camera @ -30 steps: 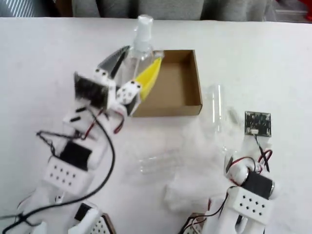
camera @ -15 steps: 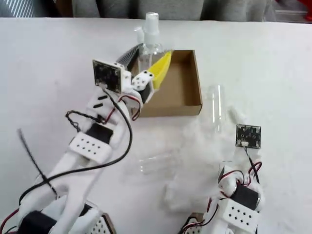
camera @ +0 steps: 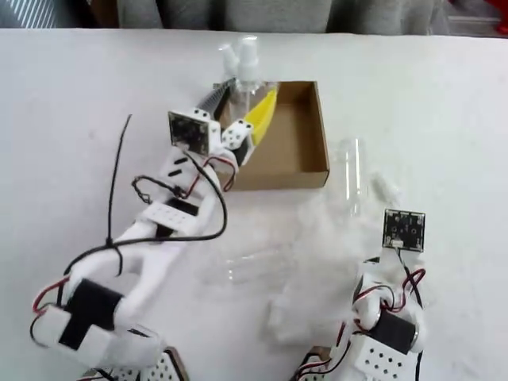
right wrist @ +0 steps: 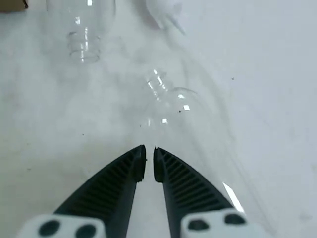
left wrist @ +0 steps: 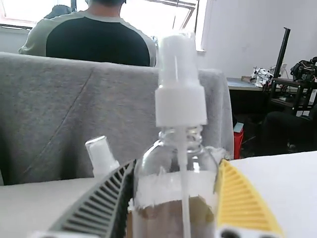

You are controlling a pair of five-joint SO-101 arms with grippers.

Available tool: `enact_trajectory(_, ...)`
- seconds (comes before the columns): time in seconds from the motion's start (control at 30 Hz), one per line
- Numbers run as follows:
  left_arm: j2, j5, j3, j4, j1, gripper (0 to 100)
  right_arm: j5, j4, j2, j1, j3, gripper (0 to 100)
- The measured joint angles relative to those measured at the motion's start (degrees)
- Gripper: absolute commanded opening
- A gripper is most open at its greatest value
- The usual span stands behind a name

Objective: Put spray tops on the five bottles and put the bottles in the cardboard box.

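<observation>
My left gripper (camera: 244, 99) is shut on a clear bottle (left wrist: 174, 196) with a white spray top (left wrist: 180, 94), held upright between the grey and yellow fingers. It hangs at the far left corner of the cardboard box (camera: 275, 179). A second capped bottle (camera: 228, 57) stands just behind that corner. Two clear bottles without tops lie on the table, one (camera: 352, 178) right of the box and one (camera: 255, 265) in front of it. My right gripper (right wrist: 148, 161) is shut and holds nothing, low over the table, just short of another topless bottle (right wrist: 181, 111).
A loose white spray top (camera: 386, 189) lies right of the box, beyond the right arm's camera board (camera: 403, 228). A grey chair back (left wrist: 74, 114) and a seated person are behind the table's far edge. White table lies open to the left and far right.
The left arm has stretched farther out, carrying the capped bottle right and away toward the box's far left corner. The right arm has drawn back a little toward the near edge.
</observation>
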State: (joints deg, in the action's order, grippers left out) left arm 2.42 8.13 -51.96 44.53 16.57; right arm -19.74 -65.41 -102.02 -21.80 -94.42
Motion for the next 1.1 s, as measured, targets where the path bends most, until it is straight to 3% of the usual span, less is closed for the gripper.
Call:
enact_trajectory(0.47, -18.37, 0.00, 4.04, 16.44, -1.23, 18, -3.16, -0.26, -0.53, 0.00, -0.62, 1.7)
enact_trajectory(1.1, -27.08, 0.18, 8.88, 17.67, -5.71, 18, -3.16, -0.26, -0.53, 0.00, -0.62, 1.8)
